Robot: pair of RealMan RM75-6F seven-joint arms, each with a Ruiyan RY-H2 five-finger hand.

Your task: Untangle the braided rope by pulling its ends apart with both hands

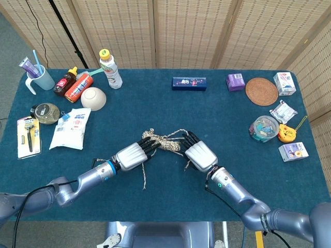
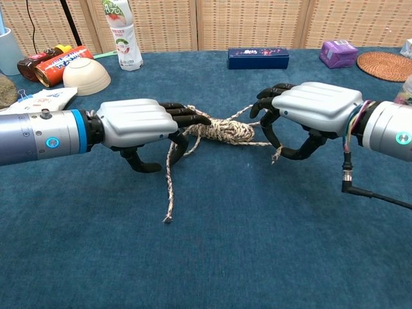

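Observation:
The braided rope (image 1: 164, 143) lies bunched in a short bundle (image 2: 222, 131) at the middle of the blue table, and one loose strand (image 2: 169, 187) trails toward the front. My left hand (image 1: 133, 155) reaches in from the left. Its fingers (image 2: 187, 117) lie over the bundle's left end and the thumb curls beneath, beside the trailing strand. Whether it grips is unclear. My right hand (image 1: 200, 156) sits at the bundle's right end with fingers curled. A thin strand runs from the bundle to its thumb (image 2: 283, 152), where it seems pinched.
Along the back stand a bottle (image 1: 110, 68), a bowl (image 1: 93, 97), a blue box (image 1: 189, 83), a purple box (image 1: 235, 81) and a round coaster (image 1: 261, 91). A white packet (image 1: 71, 128) lies at the left. At the right stands a jar (image 1: 264, 128).

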